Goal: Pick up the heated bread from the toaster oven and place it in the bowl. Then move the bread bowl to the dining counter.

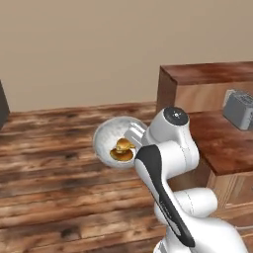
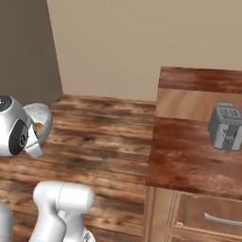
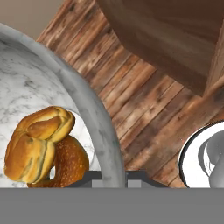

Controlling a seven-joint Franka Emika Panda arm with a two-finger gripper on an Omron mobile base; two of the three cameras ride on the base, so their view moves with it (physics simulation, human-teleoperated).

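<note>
Your gripper point(image 3: 114, 177) was clamped on the rim of the bowl point(image 1: 106, 136), carrying it tilted above the floor with the bread point(image 3: 37, 142) still inside, toward the bench point(image 1: 222, 143).

Bowl point(image 3: 52, 83): smooth white-grey marbled finish. Bread point(image 3: 37, 148): golden, lightly glossy crust. Floor point(image 1: 49, 197): rough-grained wood planks. Counter point(image 2: 189, 156): glossy reddish-brown wood. Toaster point(image 2: 226, 126): grey metal.
</note>
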